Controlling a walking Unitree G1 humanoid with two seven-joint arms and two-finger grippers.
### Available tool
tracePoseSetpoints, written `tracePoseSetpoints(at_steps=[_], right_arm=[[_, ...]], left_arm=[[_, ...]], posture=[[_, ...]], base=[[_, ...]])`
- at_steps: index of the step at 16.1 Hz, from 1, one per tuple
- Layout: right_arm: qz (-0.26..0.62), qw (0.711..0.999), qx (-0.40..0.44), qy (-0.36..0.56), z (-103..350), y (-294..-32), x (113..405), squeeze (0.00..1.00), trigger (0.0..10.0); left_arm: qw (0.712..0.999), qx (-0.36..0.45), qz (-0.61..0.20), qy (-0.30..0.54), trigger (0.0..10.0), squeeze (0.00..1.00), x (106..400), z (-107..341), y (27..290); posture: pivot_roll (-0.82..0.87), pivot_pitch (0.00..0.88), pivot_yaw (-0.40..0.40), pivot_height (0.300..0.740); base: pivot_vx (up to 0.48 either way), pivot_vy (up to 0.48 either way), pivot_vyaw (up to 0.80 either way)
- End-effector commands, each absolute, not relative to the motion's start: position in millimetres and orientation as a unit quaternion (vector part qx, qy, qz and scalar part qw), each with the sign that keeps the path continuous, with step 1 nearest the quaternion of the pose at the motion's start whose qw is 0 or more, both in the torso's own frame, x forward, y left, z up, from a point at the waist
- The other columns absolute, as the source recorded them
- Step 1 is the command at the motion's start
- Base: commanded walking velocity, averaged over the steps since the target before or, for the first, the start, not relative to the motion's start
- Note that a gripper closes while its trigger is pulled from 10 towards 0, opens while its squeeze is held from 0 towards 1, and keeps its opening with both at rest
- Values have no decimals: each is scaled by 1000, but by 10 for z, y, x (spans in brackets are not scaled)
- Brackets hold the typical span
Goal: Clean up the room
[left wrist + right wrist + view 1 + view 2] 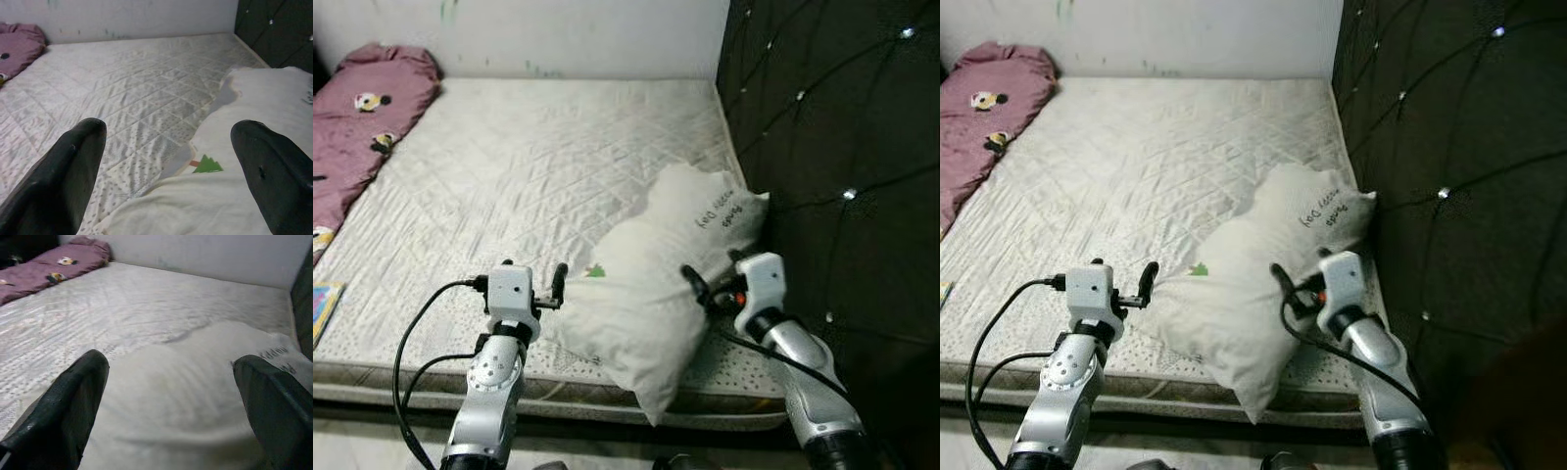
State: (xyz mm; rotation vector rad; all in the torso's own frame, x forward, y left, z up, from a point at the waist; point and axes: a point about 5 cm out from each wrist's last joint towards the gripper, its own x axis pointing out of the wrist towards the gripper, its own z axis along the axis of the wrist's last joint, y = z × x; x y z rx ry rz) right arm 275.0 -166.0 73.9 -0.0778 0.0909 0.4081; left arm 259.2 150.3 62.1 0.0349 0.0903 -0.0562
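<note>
Bedroom: bare quilted mattress (529,176), white wall at 12, dark tufted headboard (842,147) at 3. L gripper (555,285) spread wide, high over the mattress near edge, tips clear of the pillow (656,284) near-left corner; no contact. R gripper (705,286) also wide, above the pillow's right side next to the headboard; not touching. Pillow lies at 5 o'clock on the mattress, far end leaning on the headboard, near corner hanging over the edge. Off-white, puffy, small green tree print near the left corner, dark lettering at the far end. Prob light, soft, will sag and fold if pinched at one point; fabric not slippery. Best grip: both sides at once, mid-length, or bunch cloth at corners. Maroon blanket (362,117) at 10, book (323,308) at 8.
</note>
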Motion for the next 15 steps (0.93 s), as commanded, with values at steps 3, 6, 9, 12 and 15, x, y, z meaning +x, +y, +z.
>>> tracePoseSetpoints(at_steps=[3,6,9,12,15], right_arm=[[131,991,16,30,739,-1651,2707,0,10000],[72,997,28,26,649,-1570,2500,0,10000],[22,999,30,23,666,-1699,2439,0,10000],[-21,999,27,26,704,-1867,2434,0,10000],[-36,998,27,37,669,-1903,2353,0,10000]], left_arm=[[999,17,-6,50,10000,0,2526,605,1587],[999,27,3,43,10000,0,2513,637,1629],[999,34,9,39,10000,0,2514,665,1669],[998,36,12,46,10000,0,2444,638,1675],[998,37,23,54,10000,0,2378,617,1711]], posture=[[-29,23,20,740],[-25,34,22,740],[-44,69,23,740],[-51,93,18,740],[-45,112,14,740]], base=[[0,0,-721],[0,0,0],[0,0,0],[0,0,0],[0,0,0]])
